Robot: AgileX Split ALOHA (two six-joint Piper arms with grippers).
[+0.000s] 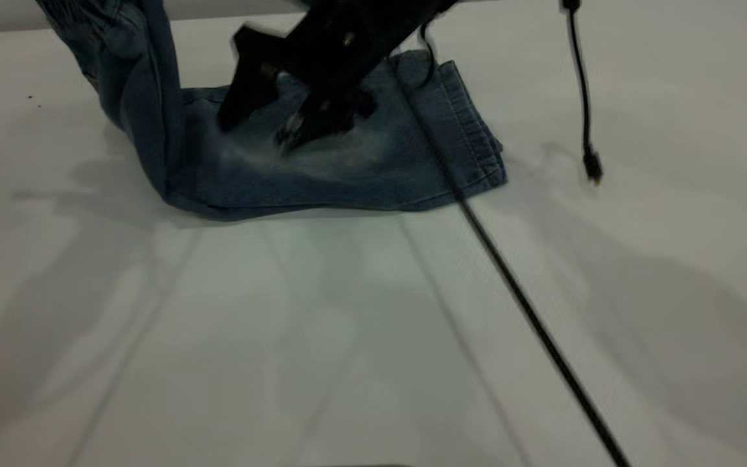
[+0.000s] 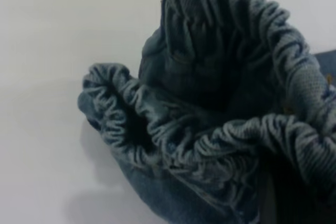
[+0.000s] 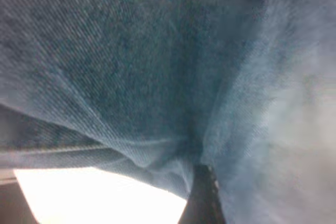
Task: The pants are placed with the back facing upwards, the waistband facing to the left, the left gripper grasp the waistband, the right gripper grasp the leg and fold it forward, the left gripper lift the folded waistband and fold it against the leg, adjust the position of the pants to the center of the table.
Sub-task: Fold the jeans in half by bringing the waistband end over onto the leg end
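Note:
The pants (image 1: 347, 162) lie folded in half at the far middle of the table (image 1: 373, 337), with the stitched hem of the leg (image 1: 471, 130) toward the right. Their left end rises off the table and leaves the exterior view at the top left. In the left wrist view the puckered waistband (image 2: 220, 129) hangs bunched from my left gripper (image 2: 278, 187), which is shut on it and mostly hidden by cloth. My right gripper (image 1: 276, 117) is down on the faded patch of the leg with its fingers spread. One dark finger (image 3: 202, 198) shows against the denim (image 3: 157, 77).
A black cable (image 1: 509, 279) runs diagonally from the right arm across the pants' hem toward the near right edge. A second cable with a plug (image 1: 591, 165) dangles at the right. Bare tabletop lies in front of the pants and on both sides.

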